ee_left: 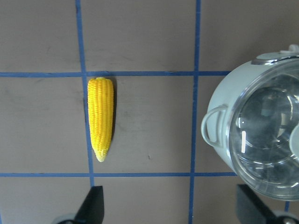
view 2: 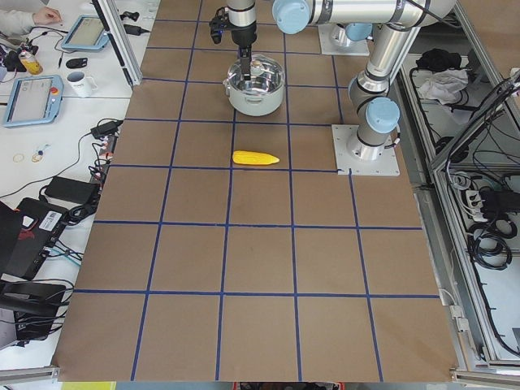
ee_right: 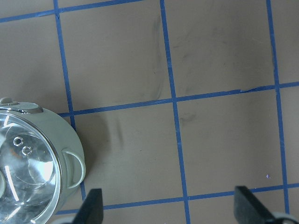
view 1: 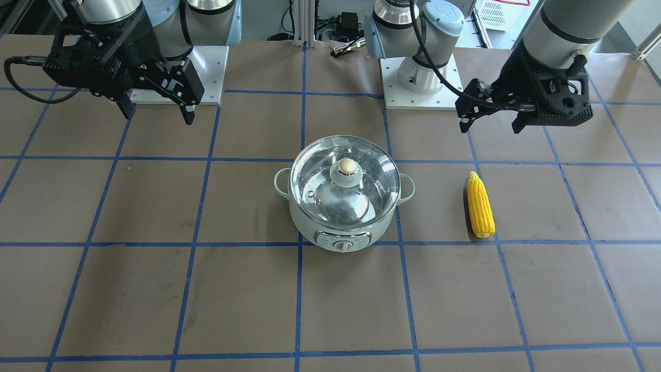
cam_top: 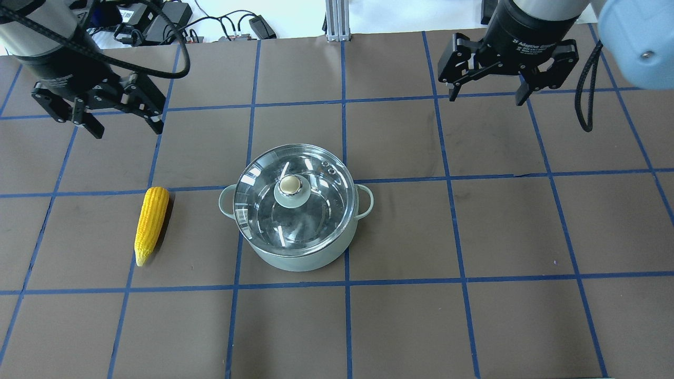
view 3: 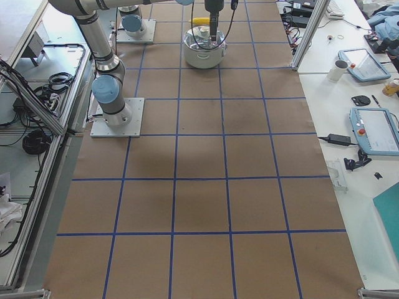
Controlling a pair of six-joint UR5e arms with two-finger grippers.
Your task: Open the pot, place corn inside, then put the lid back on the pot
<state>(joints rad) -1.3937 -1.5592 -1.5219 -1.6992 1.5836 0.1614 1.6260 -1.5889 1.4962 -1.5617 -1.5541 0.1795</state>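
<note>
The mint-green pot [cam_top: 300, 260] stands at the table's centre with the glass lid [cam_top: 316, 210] shut on it, beige knob [cam_top: 289, 185] on top. The yellow corn [cam_top: 151, 223] lies flat on the table to the pot's left, apart from it. My left gripper [cam_top: 128, 130] hangs open and empty behind the corn; its wrist view shows the corn [ee_left: 101, 116] and the pot [ee_left: 219, 112]. My right gripper [cam_top: 487, 98] is open and empty, high behind and to the right of the pot. The front view shows pot [view 1: 343, 232], lid [view 1: 361, 175] and corn [view 1: 480, 205].
The brown table carries a grid of blue tape lines [cam_top: 345, 100]. The arm bases [view 1: 418, 77] stand at the robot's edge. Cables and power bricks [cam_top: 210, 26] lie beyond the far edge. An operator desk with tablets [view 2: 32, 97] stands opposite the arm bases.
</note>
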